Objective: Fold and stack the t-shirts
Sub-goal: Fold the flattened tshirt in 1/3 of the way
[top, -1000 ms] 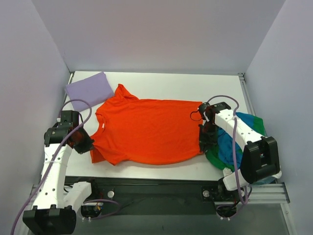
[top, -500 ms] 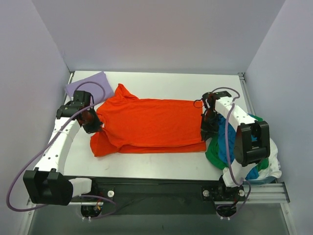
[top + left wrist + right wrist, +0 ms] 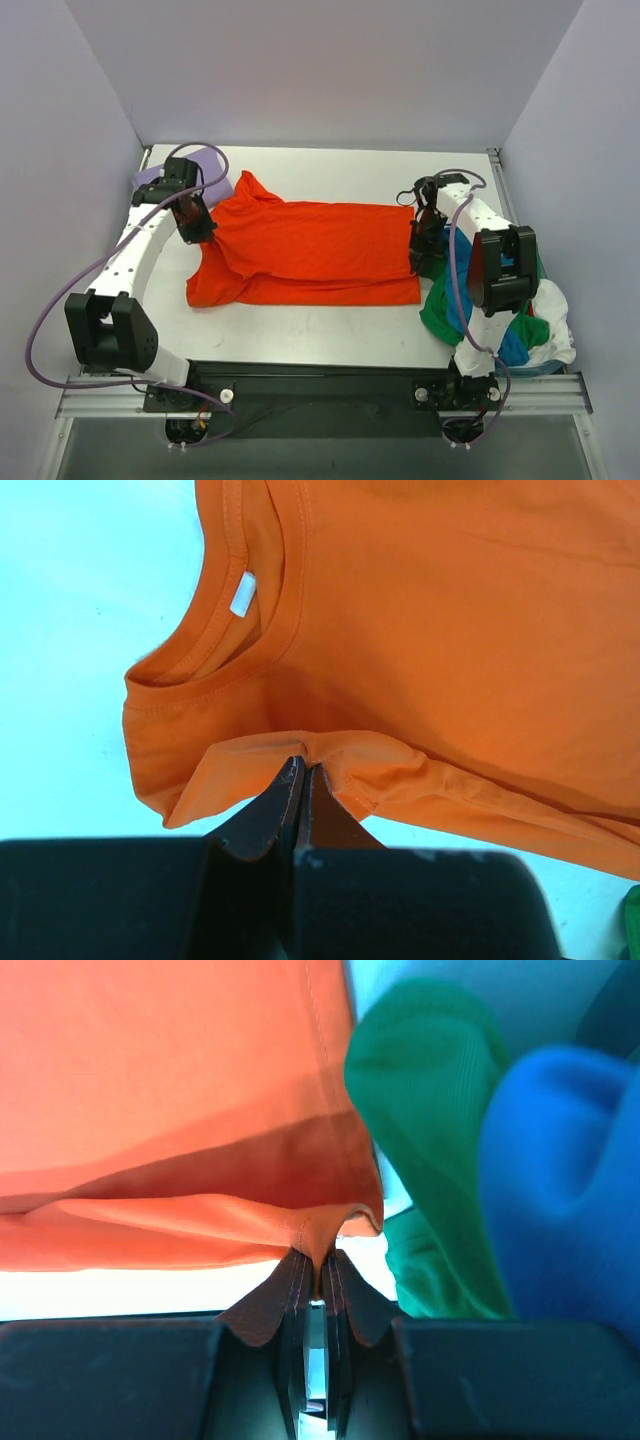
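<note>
The orange-red t-shirt (image 3: 315,255) lies across the middle of the table, its near long edge lifted and carried over the rest. My left gripper (image 3: 197,228) is shut on a pinch of that edge near the collar (image 3: 235,660). At the hem end my right gripper (image 3: 424,240) is shut on the shirt's edge (image 3: 320,1222). A folded lavender t-shirt (image 3: 205,165) sits at the far left corner, partly behind the left arm. Green (image 3: 435,310), blue (image 3: 510,345) and white (image 3: 555,325) t-shirts lie heaped at the right.
The table's white top (image 3: 330,330) shows along the near side and behind the orange-red shirt. Purple-grey walls (image 3: 320,70) close in the left, back and right. The right arm stretches over the heap of shirts.
Both grippers have carried the orange-red shirt's near edge away from me, over the shirt. The shirt now looks narrower, and the arms reach further toward the back.
</note>
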Motion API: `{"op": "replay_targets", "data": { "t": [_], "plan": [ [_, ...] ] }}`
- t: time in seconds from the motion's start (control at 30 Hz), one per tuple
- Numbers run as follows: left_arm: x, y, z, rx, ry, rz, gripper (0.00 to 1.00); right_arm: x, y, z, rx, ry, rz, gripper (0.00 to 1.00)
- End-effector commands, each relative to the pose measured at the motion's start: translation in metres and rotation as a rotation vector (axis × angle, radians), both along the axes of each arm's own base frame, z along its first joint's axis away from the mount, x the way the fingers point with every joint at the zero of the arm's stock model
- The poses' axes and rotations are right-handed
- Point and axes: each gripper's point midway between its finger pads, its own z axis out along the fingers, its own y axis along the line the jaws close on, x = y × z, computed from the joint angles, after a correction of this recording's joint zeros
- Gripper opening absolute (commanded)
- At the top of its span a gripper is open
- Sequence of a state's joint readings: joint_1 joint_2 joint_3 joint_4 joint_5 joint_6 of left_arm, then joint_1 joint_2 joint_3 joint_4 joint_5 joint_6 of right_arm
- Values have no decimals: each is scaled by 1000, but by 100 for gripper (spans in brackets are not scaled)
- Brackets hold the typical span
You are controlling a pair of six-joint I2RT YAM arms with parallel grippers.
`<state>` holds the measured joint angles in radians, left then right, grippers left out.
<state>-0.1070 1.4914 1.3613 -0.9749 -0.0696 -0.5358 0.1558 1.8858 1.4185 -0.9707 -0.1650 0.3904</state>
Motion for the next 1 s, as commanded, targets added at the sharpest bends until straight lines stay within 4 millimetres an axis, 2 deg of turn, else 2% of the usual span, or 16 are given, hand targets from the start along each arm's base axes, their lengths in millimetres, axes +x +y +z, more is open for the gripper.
{"op": "replay_targets", "data": {
  "t": [0.0, 0.13, 0.4, 0.57, 0.73, 0.77, 0.83, 0.87, 0.9, 0.97],
  "plan": [
    [28, 2, 19, 30, -96, -15, 0, 0, -4, 3, -2, 41, 7, 3],
    [42, 3, 22, 45, -111, -15, 0, 6, -7, 0, -3, 46, 0, 3],
    [67, 2, 11, 67, -86, -42, 0, 17, -10, -4, -4, 50, -6, 3],
    [83, 0, 11, 76, -86, -56, 0, 24, -12, -8, -8, 54, -7, 3],
    [94, 0, 2, 83, -59, -66, 0, 36, -12, -5, -1, 37, -10, 5],
    [98, -1, 3, 83, -64, -66, 14, 38, -11, -5, 3, 38, -9, 6],
    [102, -2, 5, 84, -70, -68, 27, 44, -9, -2, 13, 21, -11, 15],
    [106, -1, 9, 86, -82, -65, 47, 47, -6, -1, 27, 16, -12, 20],
    [108, -1, 12, 89, -90, -64, 52, 50, -6, 2, 37, 6, -10, 32],
    [109, 0, 17, 91, -99, -60, 59, 57, -1, 10, 59, -26, -5, 41]
  ]
}}
